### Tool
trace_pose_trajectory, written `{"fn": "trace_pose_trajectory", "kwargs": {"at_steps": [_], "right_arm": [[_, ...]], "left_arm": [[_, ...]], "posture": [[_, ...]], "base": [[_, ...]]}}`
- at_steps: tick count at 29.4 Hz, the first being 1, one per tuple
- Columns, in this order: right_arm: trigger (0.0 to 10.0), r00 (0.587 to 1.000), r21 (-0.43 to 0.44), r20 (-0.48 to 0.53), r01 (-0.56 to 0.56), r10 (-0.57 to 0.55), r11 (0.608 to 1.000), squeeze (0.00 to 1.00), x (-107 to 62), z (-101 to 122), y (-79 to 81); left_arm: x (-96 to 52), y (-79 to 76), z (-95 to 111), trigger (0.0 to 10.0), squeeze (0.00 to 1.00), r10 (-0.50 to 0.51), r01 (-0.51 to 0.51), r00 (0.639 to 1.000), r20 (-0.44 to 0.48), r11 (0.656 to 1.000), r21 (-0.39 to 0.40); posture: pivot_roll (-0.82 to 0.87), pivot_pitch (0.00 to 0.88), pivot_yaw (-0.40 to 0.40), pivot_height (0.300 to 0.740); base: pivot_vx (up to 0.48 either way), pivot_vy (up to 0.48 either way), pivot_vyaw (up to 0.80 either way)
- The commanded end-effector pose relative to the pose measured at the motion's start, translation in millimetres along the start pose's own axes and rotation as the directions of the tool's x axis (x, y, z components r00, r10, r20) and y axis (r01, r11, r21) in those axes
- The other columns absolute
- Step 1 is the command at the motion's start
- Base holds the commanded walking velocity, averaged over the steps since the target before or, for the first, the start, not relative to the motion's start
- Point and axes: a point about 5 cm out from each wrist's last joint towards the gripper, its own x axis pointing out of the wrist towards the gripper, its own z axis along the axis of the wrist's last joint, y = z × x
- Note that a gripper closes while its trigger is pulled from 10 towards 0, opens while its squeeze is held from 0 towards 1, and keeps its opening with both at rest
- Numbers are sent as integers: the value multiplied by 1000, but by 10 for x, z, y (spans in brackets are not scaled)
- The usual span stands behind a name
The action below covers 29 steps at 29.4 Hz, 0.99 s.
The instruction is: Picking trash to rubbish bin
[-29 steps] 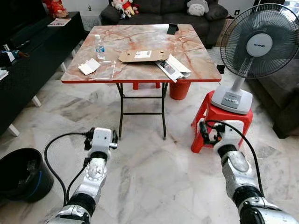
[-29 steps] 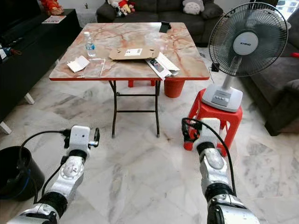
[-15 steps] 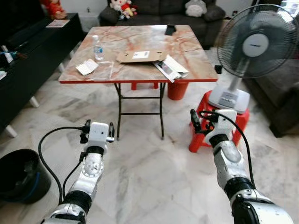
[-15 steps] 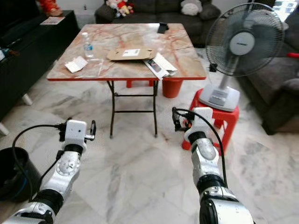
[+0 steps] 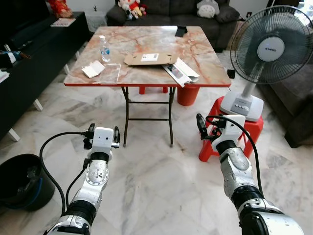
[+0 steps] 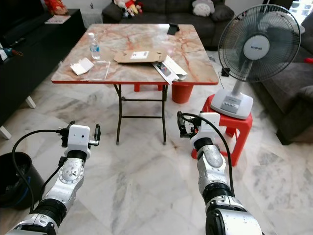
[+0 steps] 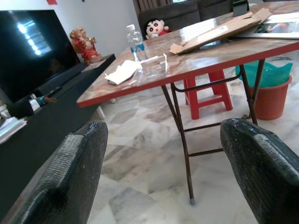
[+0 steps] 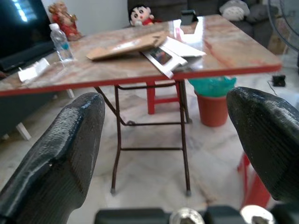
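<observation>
A: where's the trash at?
B: flat cardboard (image 5: 150, 58) mid table (image 5: 205, 73), white paper (image 5: 93, 69) near its left edge. black bin (image 5: 19, 178) on the floor, far left.
A: grippers?
B: left gripper (image 7: 159, 154) and right gripper (image 8: 168, 140) both spread wide, holding nothing, raised short of the table.

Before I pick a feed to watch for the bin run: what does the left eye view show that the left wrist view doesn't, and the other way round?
Left eye alone: the black bin on the floor to the robot's left, the fan on its red stool, and both raised arms.

Left wrist alone: the left hand from behind, its fingers wide apart, and the green-lined orange pail past the table legs.

Both: the table with the bottle, the flat cardboard and the white paper.
</observation>
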Motion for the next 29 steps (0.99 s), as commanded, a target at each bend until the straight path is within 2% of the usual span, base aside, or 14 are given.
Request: {"fn": "trace_pose_trajectory", "kwargs": {"at_steps": [1, 3, 11, 26, 29], "right_arm": [[10000, 999, 1, 33, -11, 11, 1000, 0, 57, 91, 34], [10000, 999, 0, 33, -11, 11, 1000, 0, 58, 91, 34], [10000, 998, -4, 27, -54, 54, 999, 0, 60, 52, 149], [10000, 997, -4, 24, -68, 68, 998, 0, 63, 43, 181], [10000, 996, -31, 27, -79, 79, 996, 0, 54, 45, 186]], "left_arm": [[41, 10, 50, 10000, 0, 6, -6, 1000, 9, 1000, -3], [41, 10, 50, 10000, 0, 6, -6, 1000, 9, 1000, -3], [33, 12, 41, 10000, 0, 13, -13, 1000, -1, 1000, -7], [25, 27, 42, 10000, 0, 19, -19, 1000, -3, 1000, -9], [21, 20, 42, 10000, 0, 15, -15, 1000, -2, 1000, -9]], "posture": [[3, 0, -10, 740], [3, 0, -10, 740], [15, 0, -19, 740], [14, 0, -17, 740], [14, 0, -16, 740]], "base": [[277, 0, -800], [277, 0, -800], [294, 0, 0], [317, 0, 0], [319, 0, 0]]}}
